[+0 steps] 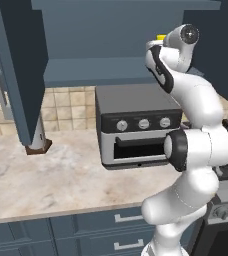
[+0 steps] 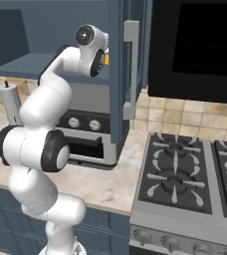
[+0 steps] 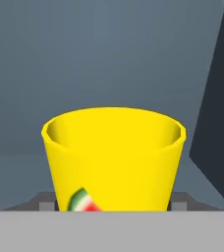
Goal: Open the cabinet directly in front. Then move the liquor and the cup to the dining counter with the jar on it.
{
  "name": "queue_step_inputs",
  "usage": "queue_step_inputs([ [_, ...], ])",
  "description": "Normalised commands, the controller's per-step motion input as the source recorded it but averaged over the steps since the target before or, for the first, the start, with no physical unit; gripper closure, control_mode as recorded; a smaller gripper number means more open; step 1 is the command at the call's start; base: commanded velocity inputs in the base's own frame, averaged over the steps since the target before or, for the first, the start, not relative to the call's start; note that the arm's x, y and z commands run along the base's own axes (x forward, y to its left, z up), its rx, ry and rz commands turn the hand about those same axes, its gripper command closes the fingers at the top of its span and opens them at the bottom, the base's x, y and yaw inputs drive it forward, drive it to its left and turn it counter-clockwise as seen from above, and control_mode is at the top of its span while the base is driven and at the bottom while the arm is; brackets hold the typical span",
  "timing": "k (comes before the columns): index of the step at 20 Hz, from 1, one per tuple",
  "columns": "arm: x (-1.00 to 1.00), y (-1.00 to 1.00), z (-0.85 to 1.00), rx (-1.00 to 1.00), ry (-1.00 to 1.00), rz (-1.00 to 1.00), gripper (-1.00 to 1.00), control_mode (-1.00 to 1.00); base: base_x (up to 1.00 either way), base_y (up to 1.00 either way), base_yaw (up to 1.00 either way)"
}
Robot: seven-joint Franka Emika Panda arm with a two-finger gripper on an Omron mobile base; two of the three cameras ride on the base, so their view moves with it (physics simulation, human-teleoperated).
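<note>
one cup (image 3: 114, 157) — sitting between the tool's (image 3: 114, 205) spread fingertips.

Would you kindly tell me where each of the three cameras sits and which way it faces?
Left base view: behind the arm's left, looking forward and down at the toaster oven and the open cabinet; the white arm rises at lower right.
Right base view: behind the arm's right, facing the stove and a cabinet door; the arm rises at lower left.
Hand view: on the hand, looking along the tool at the cup between its fingers.
Both base views share the toaster oven and a sliver of the cup.
</note>
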Motion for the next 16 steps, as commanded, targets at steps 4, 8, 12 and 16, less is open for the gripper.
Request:
queue_step_inputs([
  [4,-0.35,0.06,0.02,0.05,-0.32,0.00,1.00,-1.00,0.00,0.00,0.00],
  [8,-0.88,0.28,0.29,0.01,-0.20,0.00,1.00,-1.00,0.00,0.00,0.00],
  [12,-1.00,0.32,0.46,0.00,-0.09,0.02,1.00,-1.00,0.00,0.00,0.00],
  [16,-1.00,0.32,0.45,0.00,-0.05,0.05,1.00,-1.00,0.00,0.00,0.00],
])
